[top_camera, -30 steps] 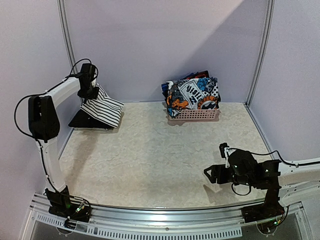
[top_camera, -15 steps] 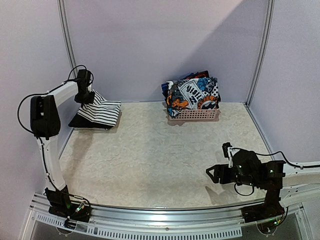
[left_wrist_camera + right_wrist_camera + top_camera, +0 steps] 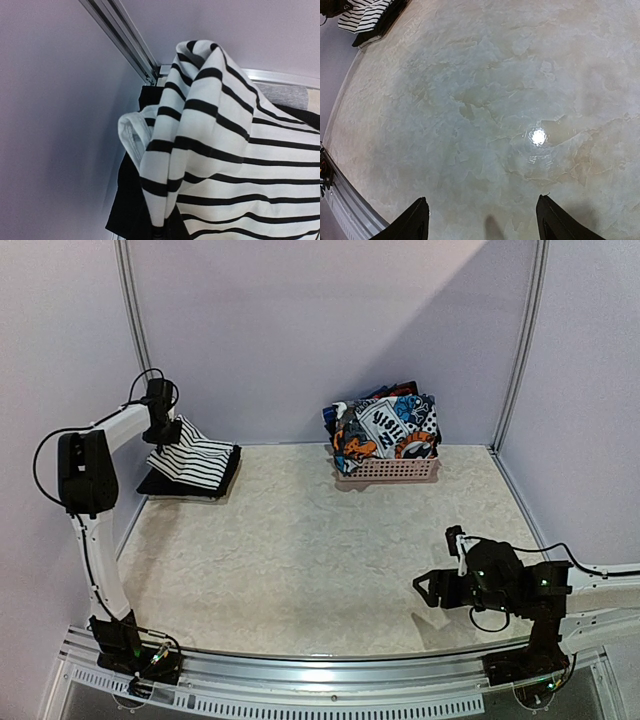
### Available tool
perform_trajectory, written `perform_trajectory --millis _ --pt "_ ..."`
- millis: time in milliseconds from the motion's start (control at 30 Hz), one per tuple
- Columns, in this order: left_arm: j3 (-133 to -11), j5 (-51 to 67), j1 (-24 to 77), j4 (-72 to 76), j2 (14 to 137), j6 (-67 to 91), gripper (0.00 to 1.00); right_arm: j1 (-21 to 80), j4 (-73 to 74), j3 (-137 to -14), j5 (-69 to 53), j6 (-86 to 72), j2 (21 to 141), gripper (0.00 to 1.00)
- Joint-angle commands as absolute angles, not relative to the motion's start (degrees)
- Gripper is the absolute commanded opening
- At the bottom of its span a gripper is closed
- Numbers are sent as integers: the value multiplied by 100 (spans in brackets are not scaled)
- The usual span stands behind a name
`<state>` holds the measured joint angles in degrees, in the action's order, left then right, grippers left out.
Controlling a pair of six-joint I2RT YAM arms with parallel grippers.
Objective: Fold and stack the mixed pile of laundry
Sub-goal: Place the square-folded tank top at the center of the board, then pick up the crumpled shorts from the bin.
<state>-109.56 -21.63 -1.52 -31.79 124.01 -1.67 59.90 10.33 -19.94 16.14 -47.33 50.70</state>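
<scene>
On my left, the left tool [image 3: 162, 430] pinches a raised edge of the striped garment [image 3: 198, 458], which lies on black clothes [image 3: 158, 483] in the counter's [image 3: 300, 550] far-left corner. At the back, printed laundry [image 3: 385, 430] fills the pink basket [image 3: 390, 470]. The right tool [image 3: 481, 207] hangs spread just above the counter, near right.

**Pale booth, marbled tabletop**

Lavender-white walls [image 3: 320, 330] close the space at the back and on both sides. Slim silver posts [image 3: 138, 330] join them at the rear corners. The table [image 3: 300, 550] has a glossy beige surface with a marbled, flaky pattern, and a ribbed metal rail [image 3: 330, 695] runs along its near edge. A diagonal shadow darkens the right part of the back wall. In the right wrist view, a small bright glare [image 3: 538, 136] of overhead light sits on the tabletop
</scene>
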Motion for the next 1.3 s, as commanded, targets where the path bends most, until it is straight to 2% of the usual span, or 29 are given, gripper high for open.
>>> perform_trajectory --millis 0,33,67,133,267,300,367,700,900,1100,1267 --pt "-11015 -2168 -193 -3059 12671 -79 0 6012 1159 -1964 1627 -4764 4978 74" --pt "-11077 -2185 -198 -3125 12726 -59 1 6012 1163 -1961 1622 -4768 4975 74" --pt "-11153 -2230 -194 -3211 12775 -35 10 6012 1164 -1960 1618 -4771 4975 74" --pt "-11310 -2330 -206 -3390 12845 126 39 6018 1184 -1961 1610 -4777 4975 74" --pt "-10984 -2469 -207 -3188 12476 360 83 6013 1242 -1953 1617 -4798 4942 74" --pt "-10812 -2470 -204 -3035 12321 380 97 6013 1240 -1945 1617 -4799 4923 74" --pt "-10546 -2492 -198 -2858 12046 450 100 6012 1236 -1926 1625 -4807 4899 74" --pt "-9567 -3066 193 -2805 10826 859 100 6017 1138 -1860 1618 -4796 4862 78" --pt "-8780 -2973 505 -2734 9804 1194 100 6017 961 -1783 1578 -4652 4715 98" --pt "-7890 -3618 1129 -2691 8940 1229 99 6016 1048 -1771 1674 -4587 4386 99" --pt "-6874 -3564 1505 -2191 7948 1341 100 6017 1304 -1767 2024 -4795 4011 99"
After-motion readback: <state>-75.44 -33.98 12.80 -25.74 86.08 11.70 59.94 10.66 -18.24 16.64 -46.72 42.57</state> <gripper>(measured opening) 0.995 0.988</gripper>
